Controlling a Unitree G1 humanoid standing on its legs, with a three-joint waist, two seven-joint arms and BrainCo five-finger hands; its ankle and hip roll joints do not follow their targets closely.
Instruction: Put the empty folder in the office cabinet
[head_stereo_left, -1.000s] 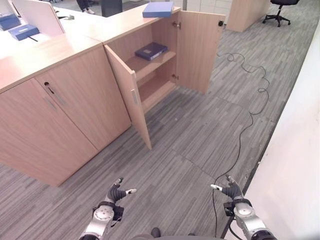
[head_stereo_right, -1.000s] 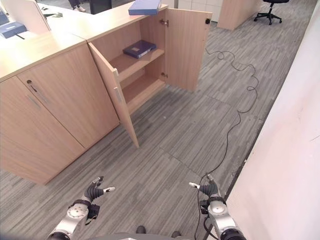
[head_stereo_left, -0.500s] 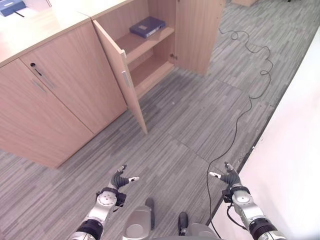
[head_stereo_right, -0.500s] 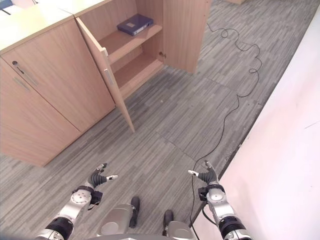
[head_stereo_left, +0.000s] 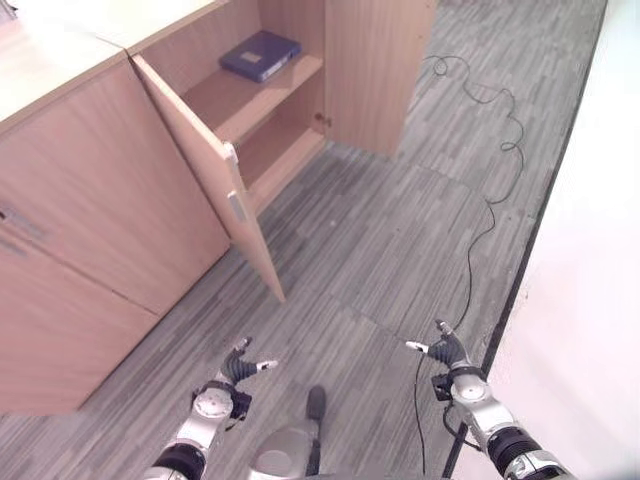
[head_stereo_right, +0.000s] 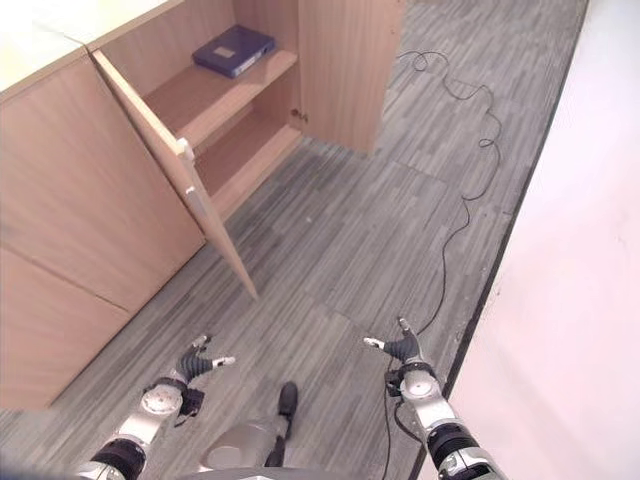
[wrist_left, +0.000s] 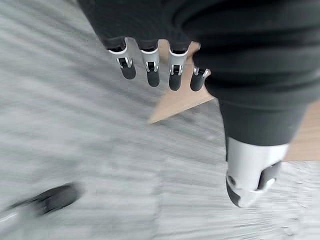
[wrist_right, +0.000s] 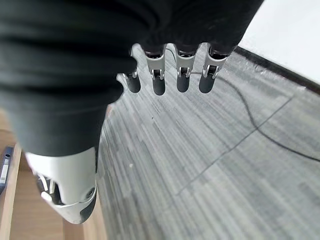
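The flat dark blue folder (head_stereo_left: 260, 55) with a small pale label on its cover is lying on the upper shelf (head_stereo_left: 250, 95) of the light wood-laminate office cabinet (head_stereo_left: 375, 70), flat on the smooth board and pushed toward the back. There's a lower shelf (head_stereo_left: 275, 150) under it, same pale wood, bare as far as I can see. Both cabinet doors are swung wide open: the nearer door (head_stereo_left: 215, 195) sticks out edge-on over the floor with a slim metal handle on it, and the far one stands open against the right side of the opening. To the left, the closed cabinet fronts are the same matte laminate under a pale worktop (head_stereo_left: 70, 40).

Neither robot hand is touching anything. The left robot hand (head_stereo_left: 236, 368) hangs low above the grey carpet (head_stereo_left: 380, 250), fingers loosely spread, nothing between them. In its wrist view the dark-tipped silver fingers (wrist_left: 152, 70) line up straight in a row with the thumb well apart. The right robot hand (head_stereo_left: 440, 353) is the same deal near the white wall (head_stereo_left: 590, 250), fingers relaxed and apart, holding nothing. The carpet is made of tiles with a striped, ribbed texture in mixed greys.
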